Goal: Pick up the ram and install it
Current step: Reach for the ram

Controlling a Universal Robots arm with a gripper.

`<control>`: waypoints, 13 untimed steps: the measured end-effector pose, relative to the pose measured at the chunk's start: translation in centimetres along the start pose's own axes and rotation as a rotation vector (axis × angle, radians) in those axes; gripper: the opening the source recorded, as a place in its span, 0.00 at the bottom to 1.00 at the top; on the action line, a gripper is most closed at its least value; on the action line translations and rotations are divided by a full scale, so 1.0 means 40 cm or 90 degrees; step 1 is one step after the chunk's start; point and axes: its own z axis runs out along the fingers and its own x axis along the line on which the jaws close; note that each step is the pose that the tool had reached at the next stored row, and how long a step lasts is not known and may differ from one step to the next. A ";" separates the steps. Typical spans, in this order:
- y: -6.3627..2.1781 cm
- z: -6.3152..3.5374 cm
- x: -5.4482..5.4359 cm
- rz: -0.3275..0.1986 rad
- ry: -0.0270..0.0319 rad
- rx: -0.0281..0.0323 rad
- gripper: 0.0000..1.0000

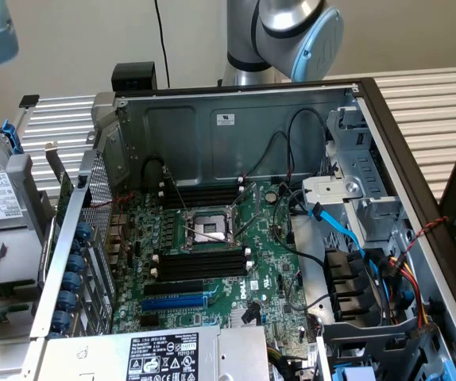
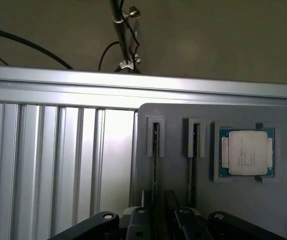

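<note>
Pincer (image 2: 161,225) nearest the lens, black fingers close together, a narrow gap between them. Just beyond it the ram (image 2: 155,150): a thin stick seen edge-on, standing in a narrow slot of a grey holder (image 2: 176,170). A second stick (image 2: 195,150) stands in the neighbouring slot; a processor chip (image 2: 247,152) sits in its own recess beside that. Holder rests on the ribbed metal bench (image 2: 58,165). Exterior view: open computer case (image 1: 172,135) across mid-frame, motherboard (image 1: 272,254) inside, black memory slots (image 1: 200,263) at centre, blue slot (image 1: 176,302) just below them. Robot arm (image 1: 291,28) at upper centre, behind the case
</note>
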 end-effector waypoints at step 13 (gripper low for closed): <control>-0.001 0.032 0.001 0.000 -0.0002 -0.0005 0.24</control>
